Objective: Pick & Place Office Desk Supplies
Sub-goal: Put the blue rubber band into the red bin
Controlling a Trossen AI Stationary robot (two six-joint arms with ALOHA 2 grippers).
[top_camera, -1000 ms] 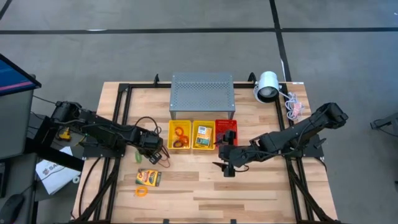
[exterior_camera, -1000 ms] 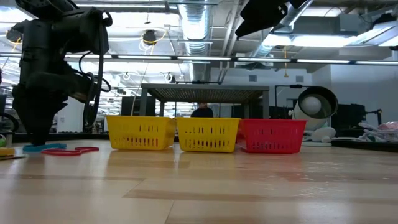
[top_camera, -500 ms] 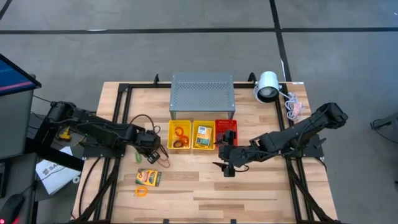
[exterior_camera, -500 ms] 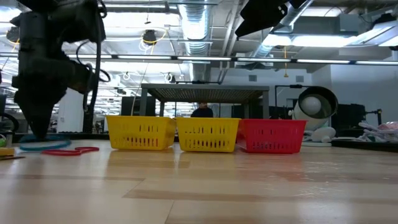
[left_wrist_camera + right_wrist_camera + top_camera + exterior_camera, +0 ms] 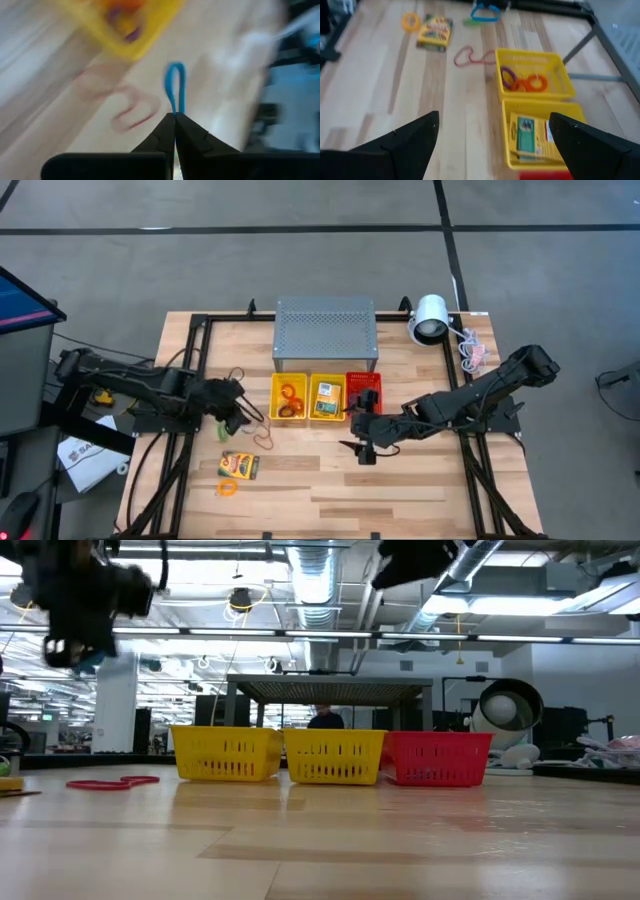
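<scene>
Three baskets sit in a row just in front of the grey box [image 5: 325, 330]: two yellow, one red. The yellow basket [image 5: 290, 398] at the left end of the row has orange and purple loops in it, visible in the right wrist view. The middle yellow basket [image 5: 327, 397] holds one yellow-green card box [image 5: 326, 399]. The red basket [image 5: 363, 391] is at the right end, but I can't make out its contents.

The left gripper [image 5: 174, 116] is pinched tight on one blue loop [image 5: 174, 92], which dangles from the fingertips above the table. From above, that gripper sits just left of the left basket, and in the low view it's up well off the wood.

One red loop [image 5: 265, 439] lies flat on the table, in front of and a bit left of the left basket. A second card box [image 5: 239, 466] lies further out in the same direction, with one orange loop [image 5: 228, 488] just past it. There's also one small green thing [image 5: 224, 435] left of the red loop, too small to tell what it is.

The right gripper [image 5: 358, 446] hangs in front of the red basket with its fingers spread wide and nothing between them.
</scene>
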